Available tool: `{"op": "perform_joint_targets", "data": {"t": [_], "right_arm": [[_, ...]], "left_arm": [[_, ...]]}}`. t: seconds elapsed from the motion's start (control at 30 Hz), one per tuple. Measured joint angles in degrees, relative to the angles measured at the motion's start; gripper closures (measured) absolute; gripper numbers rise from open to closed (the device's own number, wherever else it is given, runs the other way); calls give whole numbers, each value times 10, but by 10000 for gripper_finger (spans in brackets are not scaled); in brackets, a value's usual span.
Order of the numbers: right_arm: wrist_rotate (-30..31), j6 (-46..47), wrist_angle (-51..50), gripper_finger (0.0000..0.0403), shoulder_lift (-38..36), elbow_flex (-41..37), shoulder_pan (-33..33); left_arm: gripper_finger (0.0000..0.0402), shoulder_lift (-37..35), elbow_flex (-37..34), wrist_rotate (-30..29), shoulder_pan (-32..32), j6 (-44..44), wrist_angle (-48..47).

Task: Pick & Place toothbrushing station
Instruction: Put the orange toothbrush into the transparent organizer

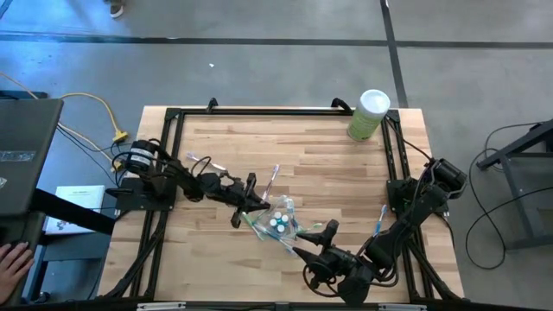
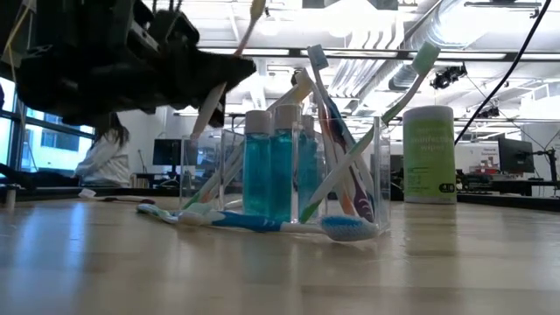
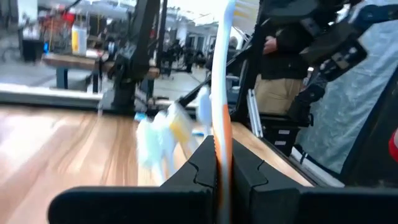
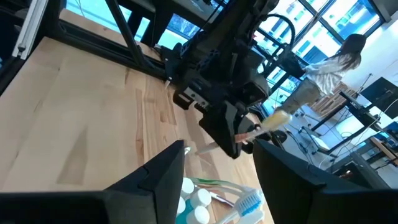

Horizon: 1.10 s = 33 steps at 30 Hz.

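- My left pincer (image 1: 252,200) is clamped on 1 orange-handled toothbrush (image 3: 222,93), beside the clear cup (image 1: 282,219).
- My right pincer (image 1: 313,235) hangs open just beside that cup.

The left gripper (image 3: 219,171) pinches an orange-and-white toothbrush (image 3: 222,93) upright — wooden table (image 3: 68,143) beyond.

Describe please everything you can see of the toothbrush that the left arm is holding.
The toothbrush is slim, with a white and orange plastic handle. The left tool is shut on its lower handle, and it stands nearly upright between the two dark fingers. Its head points up; the bristles cannot be made out. In the low view it hangs above the table, to one side of the clear cup, touching nothing but the tool.
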Motion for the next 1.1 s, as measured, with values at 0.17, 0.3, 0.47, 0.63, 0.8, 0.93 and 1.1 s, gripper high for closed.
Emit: {"op": "perform_joint_targets", "data": {"t": [0.17, 0.3, 0.47, 0.63, 0.8, 0.93, 1.1], "right_arm": [[-1, 0, -2, 220, 0, 0, -2], [-2, 0, -3, 220, 0, 0, -4], [-2, 0, -5, 220, 0, 0, -4], [-2, 0, -8, 220, 0, 0, -4], [-2, 0, -10, 220, 0, 0, -4], [-2, 0, -10, 220, 0, 0, -4], [-2, 1, -10, 220, 0, 0, -4]], "left_arm": [[395, 0, 1, 0, -4, 16, 0], [394, 0, 7, 0, -3, 17, -1], [394, -8, 22, 44, -3, 14, -1], [394, -10, 40, 56, -13, 27, -3], [394, -10, 44, 29, -17, 40, -55], [394, -10, 44, 21, -17, 36, -64], [394, -10, 45, 7, -17, 35, -103]]}}
